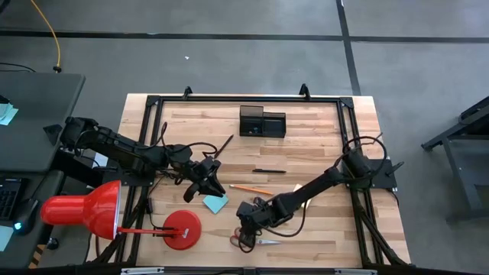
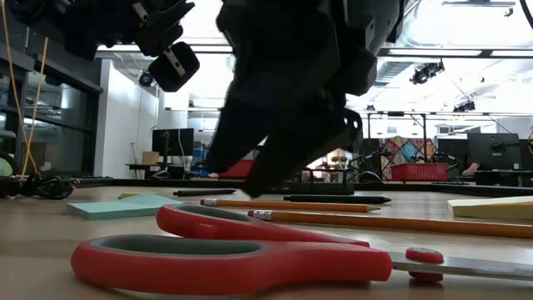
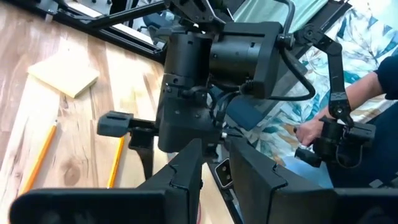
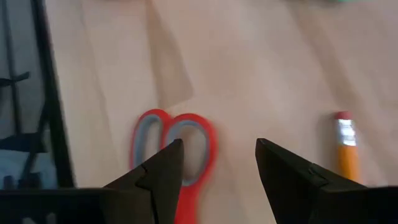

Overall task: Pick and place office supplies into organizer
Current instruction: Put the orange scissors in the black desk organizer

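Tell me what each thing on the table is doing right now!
Scissors: lying flat, blades closed, not held.
Right gripper: open, just above the scissors' handles.
Left gripper: empty, hovering beside the blue sticky-note pad.
Organizer: upright; contents cannot be told.
Pencil: lying loose.
Black pen: lying loose.
Desk lamp: standing; cannot tell if lit.

right claw — over scissors | organizer — far edge

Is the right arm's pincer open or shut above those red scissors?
Open: the right pincer shows a clear gap between its fingers, with the scissors lying loose on the table beneath.
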`<act>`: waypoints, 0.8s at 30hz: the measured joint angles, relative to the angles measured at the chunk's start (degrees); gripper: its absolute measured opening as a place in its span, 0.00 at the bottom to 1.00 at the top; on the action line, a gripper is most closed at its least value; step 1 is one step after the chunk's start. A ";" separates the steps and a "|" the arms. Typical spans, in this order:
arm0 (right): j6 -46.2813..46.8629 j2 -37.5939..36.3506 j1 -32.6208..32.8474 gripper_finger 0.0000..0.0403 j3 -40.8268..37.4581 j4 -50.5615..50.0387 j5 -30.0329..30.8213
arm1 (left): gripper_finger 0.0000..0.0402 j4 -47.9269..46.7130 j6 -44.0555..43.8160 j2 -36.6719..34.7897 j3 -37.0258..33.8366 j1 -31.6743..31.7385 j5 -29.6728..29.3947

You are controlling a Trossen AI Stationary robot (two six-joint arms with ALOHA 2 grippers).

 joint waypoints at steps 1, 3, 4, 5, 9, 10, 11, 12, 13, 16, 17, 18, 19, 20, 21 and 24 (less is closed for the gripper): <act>0.01 0.20 0.00 0.48 0.00 0.10 -0.03 | 0.18 0.10 0.00 0.00 -0.02 0.00 -0.02; 0.25 0.56 0.02 0.48 0.00 0.94 -0.16 | 0.18 0.06 -0.01 0.00 -0.01 0.00 0.01; 0.47 0.66 0.02 0.48 0.00 0.42 -0.10 | 0.18 0.02 -0.01 0.02 -0.02 0.00 0.02; 0.46 0.90 0.03 0.48 0.00 0.71 -0.05 | 0.18 0.06 0.00 0.01 -0.02 0.00 0.00; 0.62 1.77 0.09 0.48 0.00 1.96 -0.18 | 0.18 0.14 0.00 0.00 -0.02 0.00 0.00; 0.91 2.03 0.07 0.48 0.01 2.11 -0.29 | 0.18 0.04 -0.02 0.02 -0.02 0.00 0.00; 0.97 2.23 0.07 0.48 -0.02 1.65 -0.29 | 0.18 0.10 -0.02 0.02 -0.02 0.00 -0.02; 1.00 2.51 0.04 0.48 -0.04 1.95 -0.29 | 0.18 0.22 0.00 0.00 -0.02 0.00 -0.02; 1.13 2.72 0.04 0.48 -0.02 2.52 -0.27 | 0.18 0.14 -0.02 0.00 -0.02 0.00 -0.02; 1.05 3.06 0.07 0.48 -0.02 2.39 -0.24 | 0.18 0.30 0.00 0.00 -0.02 -0.01 -0.01; 0.96 3.29 0.07 0.48 0.04 2.57 -0.07 | 0.18 0.13 0.01 0.00 -0.02 0.00 -0.02; 0.39 3.31 0.07 0.48 0.04 2.58 -0.06 | 0.18 -0.02 0.02 0.00 -0.02 0.00 -0.02; -0.03 3.38 0.07 0.48 0.07 2.73 -0.06 | 0.18 0.00 0.04 0.00 -0.02 0.00 -0.02; -0.24 3.67 0.07 0.48 0.07 3.00 0.03 | 0.18 -0.08 0.04 0.00 -0.02 0.00 -0.02; -0.43 3.74 0.07 0.48 0.11 3.14 0.18 | 0.18 -0.09 0.07 0.00 -0.02 0.00 -0.02; -1.42 4.25 0.09 0.48 0.19 3.55 0.37 | 0.18 -0.02 0.14 0.00 -0.02 0.00 -0.02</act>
